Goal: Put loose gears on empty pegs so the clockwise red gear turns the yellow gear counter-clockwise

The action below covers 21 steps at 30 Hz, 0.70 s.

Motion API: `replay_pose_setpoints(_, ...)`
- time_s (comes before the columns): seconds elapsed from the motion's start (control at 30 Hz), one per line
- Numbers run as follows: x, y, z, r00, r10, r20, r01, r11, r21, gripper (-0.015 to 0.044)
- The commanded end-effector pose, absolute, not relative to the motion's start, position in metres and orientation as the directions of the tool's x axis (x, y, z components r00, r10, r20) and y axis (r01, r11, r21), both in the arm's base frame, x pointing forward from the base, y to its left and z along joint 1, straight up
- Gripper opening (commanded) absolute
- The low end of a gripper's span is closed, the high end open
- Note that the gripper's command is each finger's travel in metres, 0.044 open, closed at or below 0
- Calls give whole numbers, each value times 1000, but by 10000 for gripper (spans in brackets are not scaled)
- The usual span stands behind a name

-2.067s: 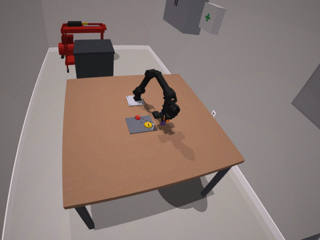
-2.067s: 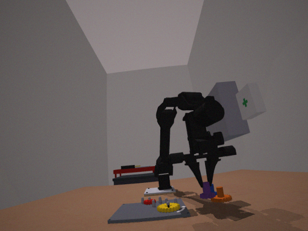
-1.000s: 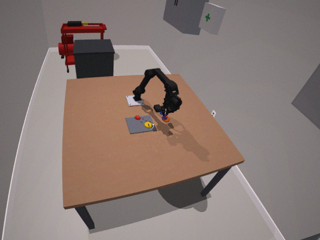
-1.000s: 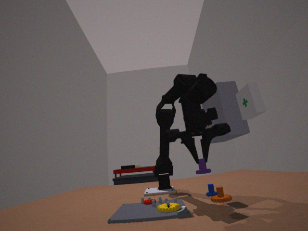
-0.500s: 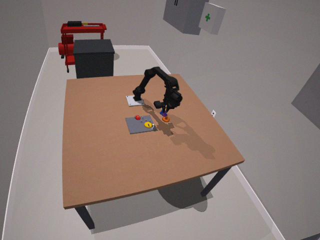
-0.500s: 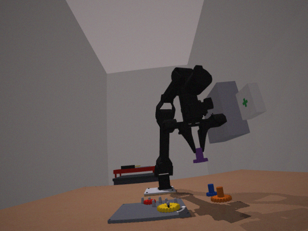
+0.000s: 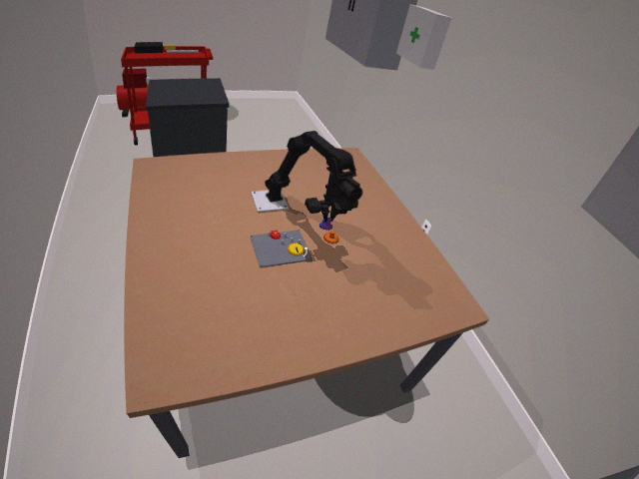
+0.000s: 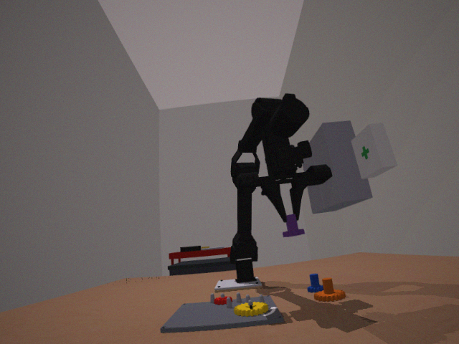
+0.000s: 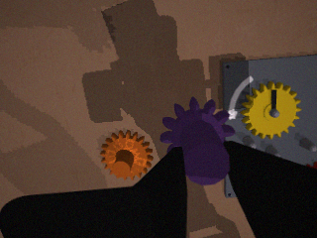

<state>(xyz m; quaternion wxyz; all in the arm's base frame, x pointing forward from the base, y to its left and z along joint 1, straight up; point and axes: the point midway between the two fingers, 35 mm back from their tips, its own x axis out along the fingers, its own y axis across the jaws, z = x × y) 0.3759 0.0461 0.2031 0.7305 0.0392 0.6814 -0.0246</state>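
One purple gear point(image 7: 325, 225) point(image 8: 292, 226) point(image 9: 198, 134) hangs from the downward-angled gripper point(image 7: 329, 218) point(image 8: 291, 218) point(image 9: 202, 153).

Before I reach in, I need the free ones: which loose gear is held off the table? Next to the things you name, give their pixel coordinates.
The purple gear point(image 7: 326, 225) point(image 8: 292, 229) point(image 9: 198, 129), gripped by its stem; the blue and orange ones stand on the table.

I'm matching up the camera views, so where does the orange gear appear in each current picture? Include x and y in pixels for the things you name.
Orange gear, by view:
Top: right of the grey board point(image 7: 273, 252) point(image 8: 211, 316) point(image 9: 238, 174), near centre point(image 7: 330, 238).
Exterior: lower right point(image 8: 329, 294).
Wrist: left of centre, low point(image 9: 127, 155).
Shared landmark: yellow gear point(image 7: 296, 249) point(image 8: 250, 308) point(image 9: 284, 111).
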Motion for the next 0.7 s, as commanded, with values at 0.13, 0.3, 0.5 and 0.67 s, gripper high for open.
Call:
replay_pose_setpoints(0.13, 371, 36, 199, 69, 14, -998, 88, 996, 20, 0)
replay_pose_setpoints(0.3, 368, 31, 197, 67, 13, -998, 88, 996, 19, 0)
replay_pose_setpoints(0.5, 363, 24, 193, 65, 12, -998, 88, 996, 17, 0)
replay_pose_setpoints(0.67, 360, 18, 190, 63, 11, -998, 88, 996, 16, 0)
